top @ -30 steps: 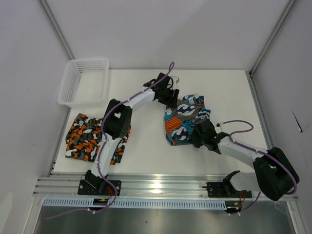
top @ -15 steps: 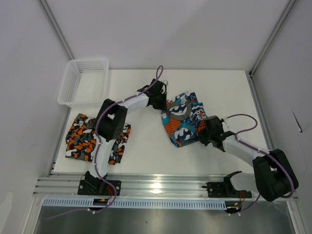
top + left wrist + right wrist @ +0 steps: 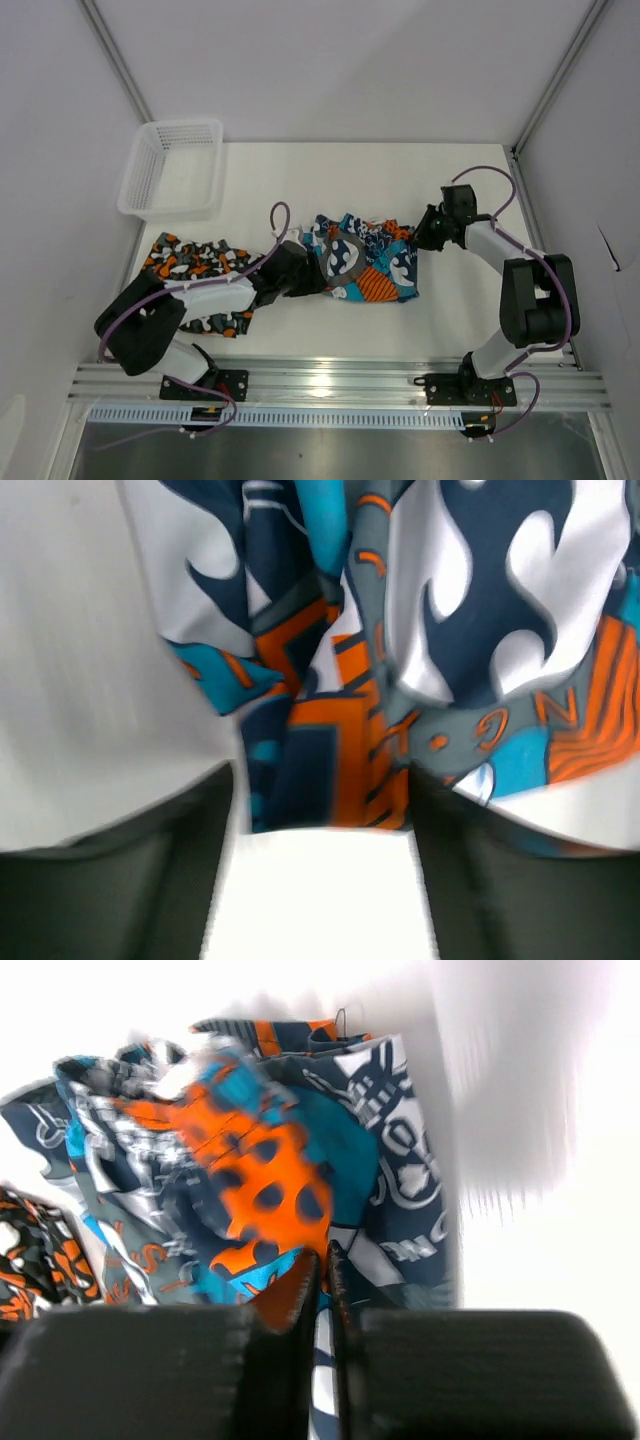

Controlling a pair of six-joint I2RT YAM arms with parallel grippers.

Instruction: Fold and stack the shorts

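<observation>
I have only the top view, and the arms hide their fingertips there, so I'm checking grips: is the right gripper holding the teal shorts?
Observer: Yes. The right wrist view shows the right gripper shut on an orange fold of the teal shorts.
Operator: And the left one?
Observer: The left gripper is open in its wrist view, a finger either side of the shorts' edge.
Operator: Anything between them?
Observer: Cloth at the tips; bare table nearer the wrist.

Left tool (image 3: 320,780) has fingers spread; right tool (image 3: 321,1257) has them pressed together.
</observation>
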